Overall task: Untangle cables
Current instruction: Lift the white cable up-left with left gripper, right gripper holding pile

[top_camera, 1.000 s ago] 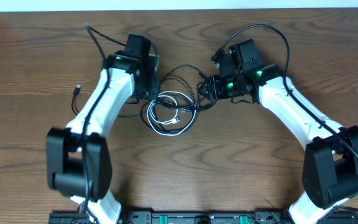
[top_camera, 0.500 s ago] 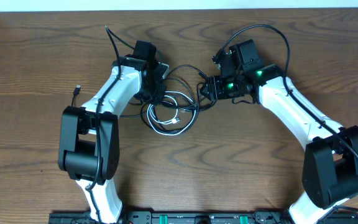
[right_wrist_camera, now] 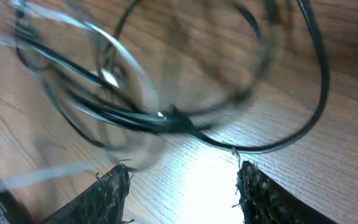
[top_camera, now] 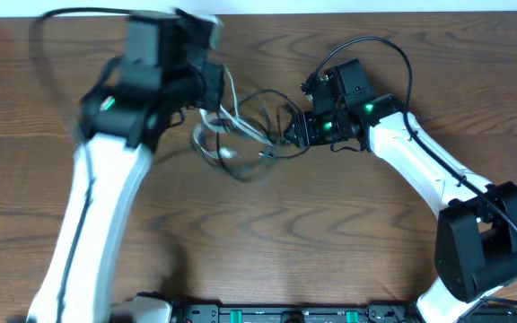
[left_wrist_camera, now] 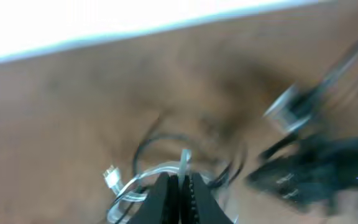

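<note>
Cables (top_camera: 249, 135) now lifted; left end effector (left_wrist_camera: 180, 180) pinches white cable (left_wrist_camera: 183, 163).

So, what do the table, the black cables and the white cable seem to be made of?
Table: wood or wood-look laminate, brown, visible grain, slight sheen under the light. Black cables: thin flexible cords, probably plastic or rubber jacket, smooth; they bend in loose loops. White cable: likely the same plastic jacket, glossy; blur hides detail.

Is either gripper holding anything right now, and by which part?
The left gripper pinches the white cable along its cord, apart from its visible plug. The right gripper is open, holding nothing.
</note>
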